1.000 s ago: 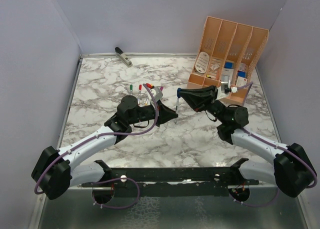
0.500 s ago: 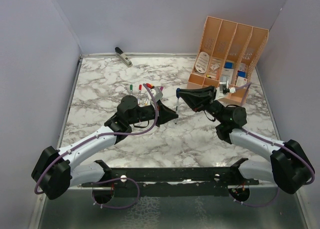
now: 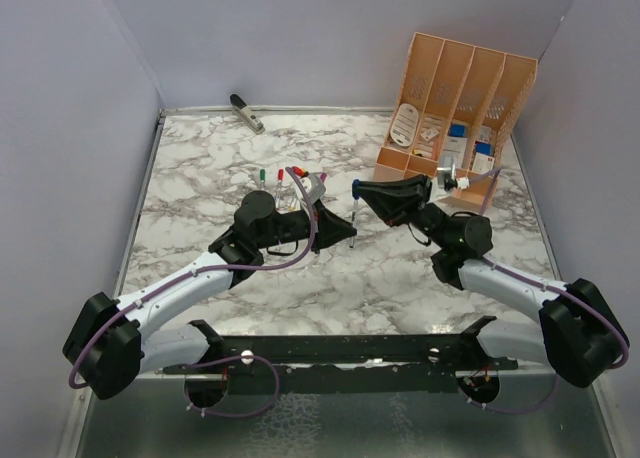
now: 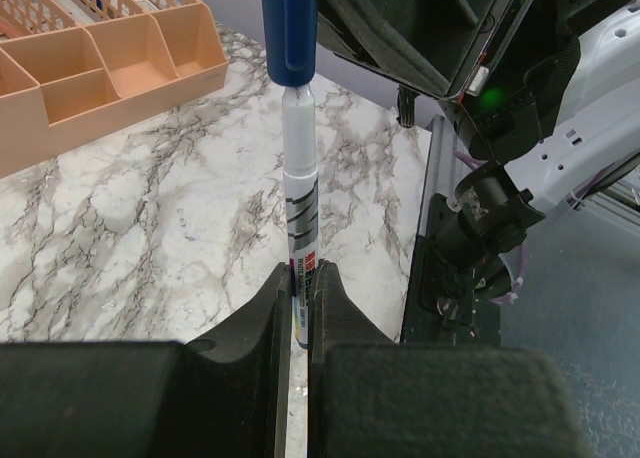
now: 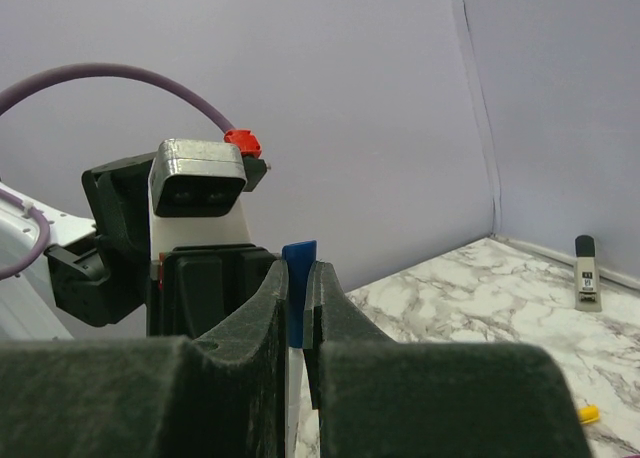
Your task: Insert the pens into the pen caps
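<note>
The pen (image 4: pixel 299 193) is pinched by the left gripper (image 4: pixel 298 288). The blue cap (image 4: pixel 290 28), clamped just beyond in the right gripper (image 5: pixel 297 293), should be pressed on squarely, kept coaxial.

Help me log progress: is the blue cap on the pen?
On: blue cap covers the top of the pen; fully seated, cannot tell.

Tabletop (image 3: pixel 200 168): marble-look, white w/ grey veins, smooth, slight sheen. Pen (image 4: pixel 299 193) barrel — glossy white plastic, printed label. Blue cap (image 4: pixel 290 28): smooth plastic. Left gripper (image 4: pixel 297 313) & right gripper (image 5: pixel 298 313): matt black plastic, grainy. Organiser (image 3: pixel 470 73) — orange plastic, perforated walls.
</note>
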You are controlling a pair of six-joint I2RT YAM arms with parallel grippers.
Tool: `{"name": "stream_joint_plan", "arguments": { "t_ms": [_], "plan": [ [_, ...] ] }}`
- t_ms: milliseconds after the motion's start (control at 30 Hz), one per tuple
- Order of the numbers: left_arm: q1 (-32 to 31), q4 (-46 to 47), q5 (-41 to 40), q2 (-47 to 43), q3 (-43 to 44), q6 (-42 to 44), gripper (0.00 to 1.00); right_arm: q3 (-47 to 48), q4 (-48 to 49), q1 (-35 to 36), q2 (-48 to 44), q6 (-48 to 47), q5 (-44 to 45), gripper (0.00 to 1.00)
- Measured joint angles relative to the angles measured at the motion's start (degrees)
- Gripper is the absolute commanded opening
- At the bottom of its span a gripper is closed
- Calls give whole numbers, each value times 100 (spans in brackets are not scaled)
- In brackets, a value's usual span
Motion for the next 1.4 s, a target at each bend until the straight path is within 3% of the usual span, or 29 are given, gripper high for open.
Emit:
{"name": "stream_joint_plan", "arguments": {
  "t_ms": [667, 1400],
  "plan": [
    [-22, 256, -490, -76, -57, -44, 0, -332, 726, 0, 374, 542, 4, 2],
    [-13, -44, -964, -72, -59, 17, 0, -420, 590, 120, 586, 90, 361, 2]
  ]
}}
